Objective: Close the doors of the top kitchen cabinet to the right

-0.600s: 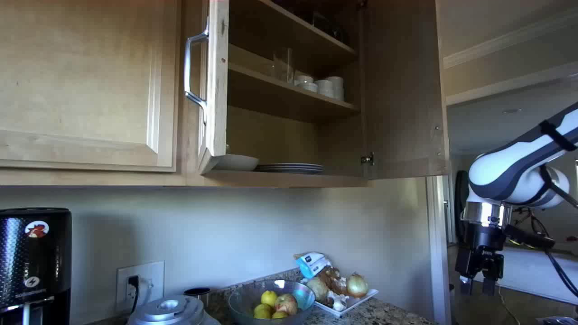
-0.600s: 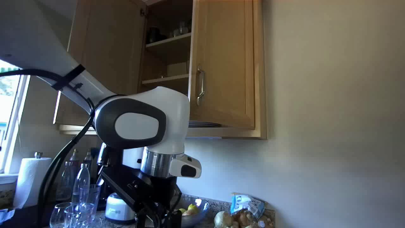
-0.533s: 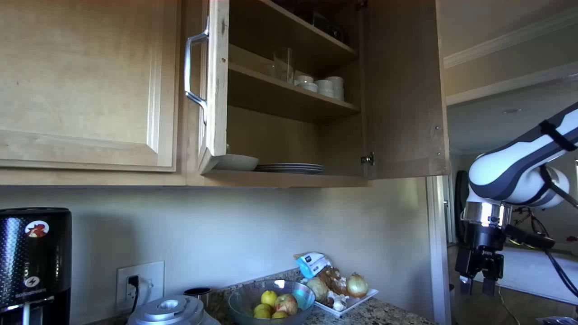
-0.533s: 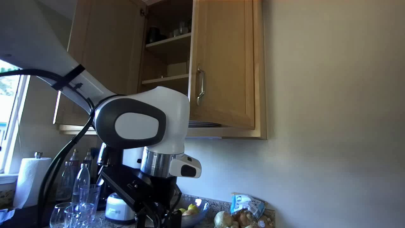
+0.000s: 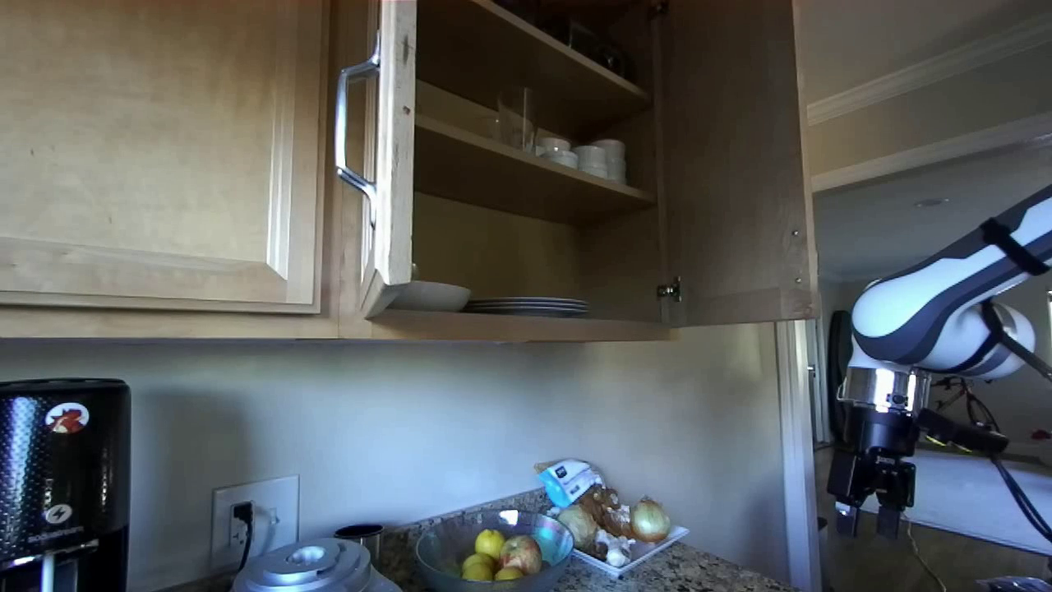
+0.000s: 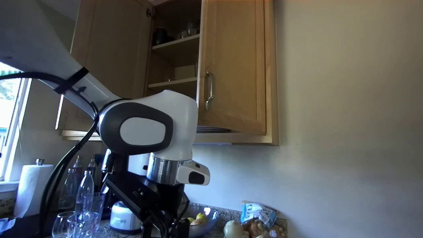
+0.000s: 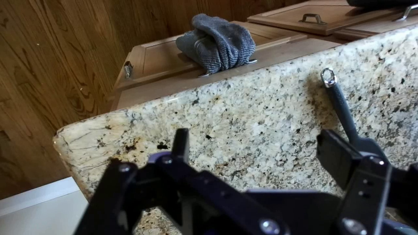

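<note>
The jaws are spread and, in an exterior view, point down; in the wrist view, bare speckled stone of the surface [image 7: 241, 104] shows between them. One of them partly covers a dark utensil [image 7: 341, 106] lying there, its ringed end toward the long edge. The surface's rounded corner shows on the opposite side of the jaws. Just past the long edge, a gray towel [image 7: 225, 45] hangs over a metal handle [image 7: 253, 61] on a lower cupboard [image 7: 156, 60], and wood flooring [image 7: 39, 85] stretches beyond the corner.

In an exterior view, the arm [image 5: 949, 296] holds the jaws lower than the top kitchen cabinet [image 5: 526, 330] and apart from its doors [image 5: 731, 173]. Both doors stand open, projecting outward at opposite sides of the frame: one turns its inner face to view, the other its edge and silver bar handle [image 5: 340, 123]. Between them, shelves [image 5: 526, 187] carry a clear glass [image 5: 516, 123] and white dishes [image 5: 608, 160], with a white bowl [image 5: 430, 296] and stacked plates [image 5: 526, 307] at the bottom.

Below, a stone surface [image 5: 690, 575] along the wall carries a glass bowl [image 5: 440, 555] of fruit [image 5: 520, 552] and a tray [image 5: 670, 538] of onions [image 5: 649, 520] near its back edge; I cannot tell whether it joins the one in the wrist view.
</note>
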Controlling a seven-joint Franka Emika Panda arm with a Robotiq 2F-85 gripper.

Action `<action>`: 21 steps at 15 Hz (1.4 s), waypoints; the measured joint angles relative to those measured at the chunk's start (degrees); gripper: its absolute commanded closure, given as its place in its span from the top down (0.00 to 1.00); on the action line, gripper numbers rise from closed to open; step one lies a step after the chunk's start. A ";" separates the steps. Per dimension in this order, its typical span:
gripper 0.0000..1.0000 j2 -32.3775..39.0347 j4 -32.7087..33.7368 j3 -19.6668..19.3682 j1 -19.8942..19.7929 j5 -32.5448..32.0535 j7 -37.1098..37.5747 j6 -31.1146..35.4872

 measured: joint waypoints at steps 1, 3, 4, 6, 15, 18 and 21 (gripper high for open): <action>1.00 0.00 0.14 0.23 0.00 0.20 0.00 0.00; 1.00 -0.01 0.78 0.50 0.00 0.64 0.00 0.03; 1.00 -0.07 1.28 0.55 -0.03 0.79 0.00 0.06; 1.00 -0.40 2.44 0.71 -0.25 0.95 0.05 0.06; 1.00 -9.78 5.10 1.16 -2.24 1.57 0.19 0.05; 1.00 -14.82 5.84 1.24 -2.28 1.84 0.42 -0.04; 1.00 -19.46 6.55 1.70 -2.26 1.84 0.42 -0.16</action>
